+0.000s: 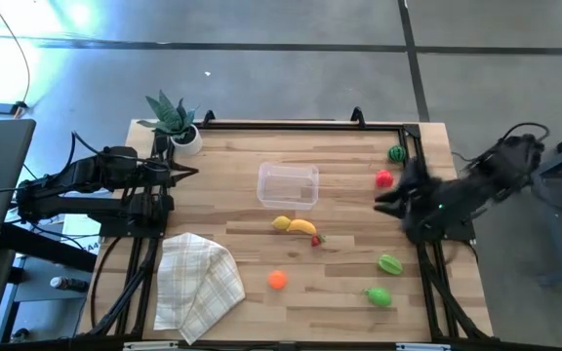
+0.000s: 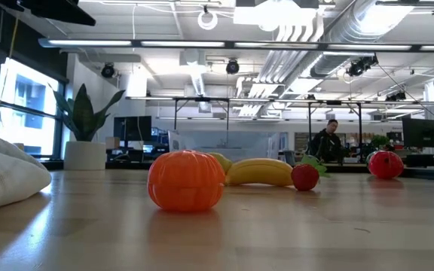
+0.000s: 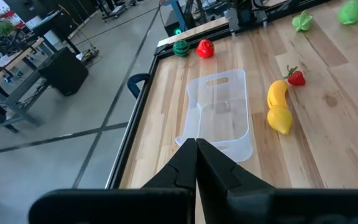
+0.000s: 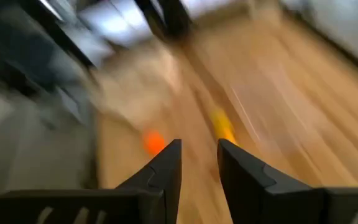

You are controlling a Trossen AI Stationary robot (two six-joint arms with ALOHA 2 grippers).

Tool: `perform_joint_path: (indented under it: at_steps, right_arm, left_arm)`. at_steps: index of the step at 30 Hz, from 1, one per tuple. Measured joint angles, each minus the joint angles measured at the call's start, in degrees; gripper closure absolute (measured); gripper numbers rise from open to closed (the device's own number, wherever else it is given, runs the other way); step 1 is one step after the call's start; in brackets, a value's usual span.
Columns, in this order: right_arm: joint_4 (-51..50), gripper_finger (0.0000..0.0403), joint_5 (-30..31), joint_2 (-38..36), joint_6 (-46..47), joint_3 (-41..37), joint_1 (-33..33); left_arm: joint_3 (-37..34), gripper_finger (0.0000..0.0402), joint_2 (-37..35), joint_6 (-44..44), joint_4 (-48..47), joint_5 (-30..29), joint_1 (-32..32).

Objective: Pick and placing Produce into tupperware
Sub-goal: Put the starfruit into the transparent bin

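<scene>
The clear tupperware [image 1: 288, 185] [image 3: 219, 112] stands at the table's middle, toward the far side, with nothing in it. Produce lies loose on the wood: a banana and lemon [image 1: 294, 225], a small strawberry [image 1: 316, 240], an orange piece [image 1: 277, 280] [image 2: 185, 181], two green pieces [image 1: 389, 263] [image 1: 379, 296], a red piece [image 1: 384, 178] and a dark green one [image 1: 396, 153]. My right gripper [image 1: 379, 202] [image 4: 197, 149] hangs above the table's right side, open by a narrow gap and holding nothing. My left gripper [image 1: 185, 174] [image 3: 196, 146] waits shut at the left edge, pointing at the tupperware.
A checked folded cloth [image 1: 195, 283] lies at the near left. A potted plant [image 1: 174, 122] stands at the far left corner. A black frame [image 1: 301, 124] runs along the far edge. A person [image 2: 326, 141] sits in the room beyond the table.
</scene>
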Motion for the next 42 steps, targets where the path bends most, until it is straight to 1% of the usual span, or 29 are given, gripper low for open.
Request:
perform_joint_path:
  at_steps: [3,5,9,11,14,17,21,24,28,35,39,42]
  right_arm:
    - [-14.72,0.0308,-5.17,4.86,8.89,0.21,0.06]
    - [-17.50,0.0308,-8.36,6.37,11.87,-3.23,0.78]
    - [-10.82,0.0308,-15.75,5.71,13.33,-15.49,3.16]
    - [-10.52,0.0308,-17.00,4.42,18.42,-21.65,4.55]
    - [-9.64,0.0308,-18.10,1.93,28.63,-29.43,5.96]
    - [-3.76,0.0308,-22.02,-0.06,34.63,-35.81,6.74]
    - [4.08,0.0308,-24.84,-0.80,36.74,-42.27,7.28]
    - [8.82,0.0308,-28.12,-0.79,38.11,-46.07,7.27]
    - [12.80,0.0308,-31.21,-0.79,38.53,-49.13,7.26]
    - [12.30,0.0304,-31.66,-0.79,38.47,-49.66,7.26]
    - [14.42,0.0276,-31.01,-0.79,38.16,-49.66,7.26]
    - [13.68,0.0248,-29.43,-0.69,38.24,-49.66,7.26]
  left_arm:
    - [0.00,0.0401,0.00,0.00,0.00,0.00,0.00]
    - [0.00,0.0401,0.00,0.00,-0.01,0.00,0.00]
    - [-0.02,0.0401,0.00,-0.01,0.00,0.00,0.00]
    - [-0.02,0.0401,0.02,0.00,-0.02,0.02,0.00]
    - [-0.02,0.0401,0.00,0.00,-0.02,0.00,0.00]
    - [-0.02,0.0401,0.00,0.00,0.00,0.02,0.00]
    - [-0.02,0.0401,0.02,0.00,0.00,0.02,-0.01]
    - [-0.02,0.0401,0.00,-0.01,0.00,0.02,-0.01]
    - [-0.02,0.0401,0.00,0.00,-0.02,0.02,0.00]
    - [-0.02,0.0401,0.00,0.00,0.00,0.02,0.00]
    - [-0.02,0.0401,0.00,0.00,-0.01,0.02,-0.01]
    - [-0.02,0.0401,0.01,0.00,-0.02,0.02,-0.01]
